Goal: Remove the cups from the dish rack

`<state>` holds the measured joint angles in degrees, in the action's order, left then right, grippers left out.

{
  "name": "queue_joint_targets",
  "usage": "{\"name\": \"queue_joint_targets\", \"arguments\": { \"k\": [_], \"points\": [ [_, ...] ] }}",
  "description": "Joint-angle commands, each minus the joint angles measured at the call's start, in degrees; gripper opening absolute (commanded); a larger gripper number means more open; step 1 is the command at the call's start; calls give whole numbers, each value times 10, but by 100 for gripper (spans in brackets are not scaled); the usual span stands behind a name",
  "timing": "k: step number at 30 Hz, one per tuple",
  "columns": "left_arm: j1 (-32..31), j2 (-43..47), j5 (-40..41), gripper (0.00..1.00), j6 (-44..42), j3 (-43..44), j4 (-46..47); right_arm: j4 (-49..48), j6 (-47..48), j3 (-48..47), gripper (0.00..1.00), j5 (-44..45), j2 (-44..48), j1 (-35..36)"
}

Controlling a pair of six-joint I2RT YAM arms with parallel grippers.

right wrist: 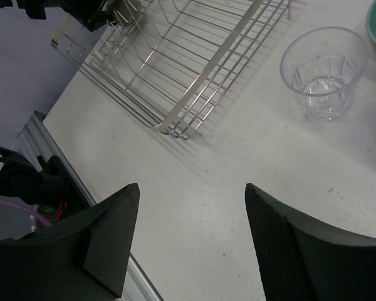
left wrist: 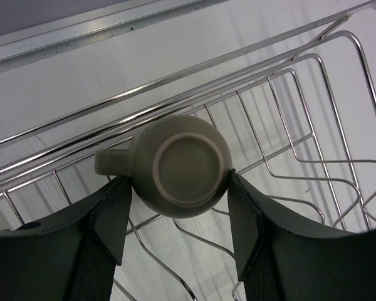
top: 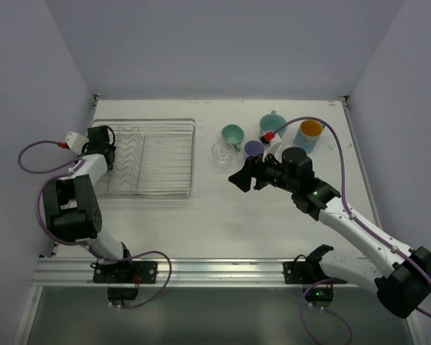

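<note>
Left gripper point(left wrist: 178, 188) has its jaws clamped on the upside-down beige cup point(left wrist: 185, 166), with rack point(top: 192, 158) wires all around it. Right gripper point(right wrist: 191, 188) hangs wide open near the glass point(right wrist: 324, 72).

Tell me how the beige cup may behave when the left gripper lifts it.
The beige cup looks like smooth rigid ceramic, so it may slip in the left gripper. Its handle sticks out sideways, so it might twist. Upside down among the dish rack wires, it could snag.
</note>
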<state>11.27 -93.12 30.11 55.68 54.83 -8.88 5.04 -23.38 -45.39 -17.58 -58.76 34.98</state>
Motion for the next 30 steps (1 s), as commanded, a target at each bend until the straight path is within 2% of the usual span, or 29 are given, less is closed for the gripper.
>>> {"name": "queue_joint_targets", "arguments": {
  "k": [1,10,21,24,30],
  "points": [
    [10,28,-1,28,-21,-16,47,-23,-4,-2,71,-3,0,4],
    [10,119,-51,14,-89,-50,101,-34,-10,-3,71,-3,-8,9],
    [9,226,-103,6,-99,-90,115,-82,-47,-5,71,-6,-17,25],
    [9,272,-137,5,-100,-94,115,-112,-76,7,70,-7,-13,28],
    [7,357,-306,4,-62,-97,116,-236,-155,41,70,-40,-12,35]
  ]
}}
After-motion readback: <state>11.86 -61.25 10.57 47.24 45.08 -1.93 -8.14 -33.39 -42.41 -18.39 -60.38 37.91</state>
